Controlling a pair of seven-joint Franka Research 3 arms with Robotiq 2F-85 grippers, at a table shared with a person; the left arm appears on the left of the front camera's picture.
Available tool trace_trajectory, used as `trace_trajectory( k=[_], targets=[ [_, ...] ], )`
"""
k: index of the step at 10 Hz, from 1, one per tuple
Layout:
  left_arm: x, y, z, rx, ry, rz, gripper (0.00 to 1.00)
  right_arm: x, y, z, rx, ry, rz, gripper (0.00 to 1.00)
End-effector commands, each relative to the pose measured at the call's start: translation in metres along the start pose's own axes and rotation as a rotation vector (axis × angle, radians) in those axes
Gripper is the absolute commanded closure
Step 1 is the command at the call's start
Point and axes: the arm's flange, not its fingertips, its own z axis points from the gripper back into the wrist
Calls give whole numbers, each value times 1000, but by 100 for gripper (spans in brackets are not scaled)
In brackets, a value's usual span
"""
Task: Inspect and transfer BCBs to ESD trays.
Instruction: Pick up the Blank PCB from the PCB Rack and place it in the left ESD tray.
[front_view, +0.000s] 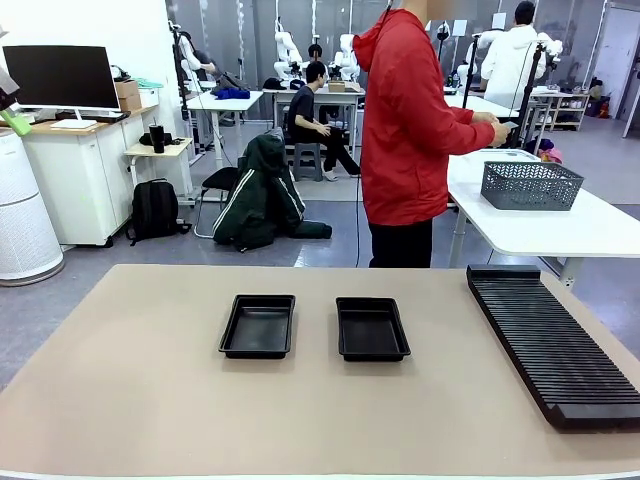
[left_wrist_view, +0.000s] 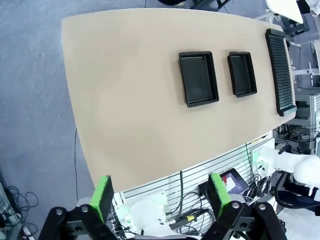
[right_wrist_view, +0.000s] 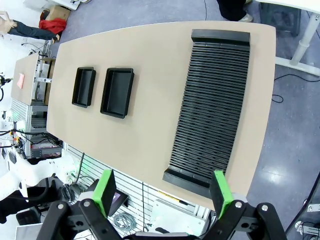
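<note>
I see two shallow black rectangular plastic trays with raised rims lying side by side in the middle of the wide beige table (front_view: 130, 390), their long sides running away from me. The left tray (front_view: 258, 325) and the right tray (front_view: 372, 328) are near each other but do not touch. To the right of them, well apart, lies a long black ribbed slotted rack (front_view: 550, 345) along the table's right edge.

My left gripper (left_wrist_view: 160, 196) hangs high over the robot's side of the table. Its jaws stand spread wide and are released, with the green pads (left_wrist_view: 102, 196) facing each other. Both trays lie far ahead of it, well apart from the fingers.

My right gripper (right_wrist_view: 162, 192) is also released, jaws wide. It hangs above the near end of the rack, and the trays lie farther off to one side.

At the far side a person in a red hooded jacket (front_view: 410, 130) stands turned toward a white table with a grey mesh basket (front_view: 530, 185) on it.
</note>
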Motion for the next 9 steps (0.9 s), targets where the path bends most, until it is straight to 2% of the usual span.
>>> trace_trajectory(
  k=[1, 6, 9],
  targets=[
    [-4, -1, -3, 25, 15, 32, 0, -1, 1, 1, -1, -1, 0, 0],
    [-5, 15, -4, 92, 77, 111, 0, -1, 1, 1, -1, -1, 0, 0],
    [-4, 21, -3, 80, 89, 132, 0, -1, 1, 1, -1, -1, 0, 0]
  ],
)
